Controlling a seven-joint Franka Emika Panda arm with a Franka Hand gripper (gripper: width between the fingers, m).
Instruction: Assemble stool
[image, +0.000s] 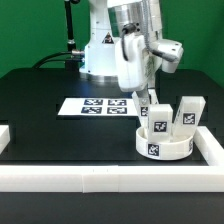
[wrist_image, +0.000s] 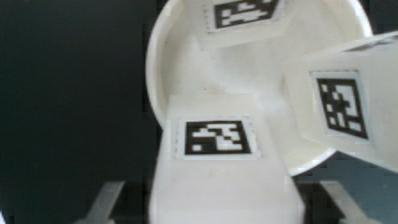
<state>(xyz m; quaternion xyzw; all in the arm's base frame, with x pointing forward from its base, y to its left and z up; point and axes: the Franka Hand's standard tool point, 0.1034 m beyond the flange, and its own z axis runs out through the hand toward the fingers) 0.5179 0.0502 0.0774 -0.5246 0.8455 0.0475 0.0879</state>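
Observation:
The stool's round white seat (image: 176, 150) lies at the exterior view's right, near the corner of the border rails. Three white legs stand in it. My gripper (image: 152, 112) reaches down from above and is shut on the leg at the back of the seat. The other two legs stand free, one in front of it and one to the right. In the wrist view the held leg (wrist_image: 217, 150) with its square tag runs between my fingers (wrist_image: 111, 200). The seat (wrist_image: 178, 60) lies beyond it with the other two legs in it. In the exterior view the leg in front partly hides the held one.
The marker board (image: 98, 105) lies flat on the black table behind the seat. Long white border rails run along the front (image: 90, 178) and the right side (image: 214, 150). The arm's base (image: 100, 50) stands at the back.

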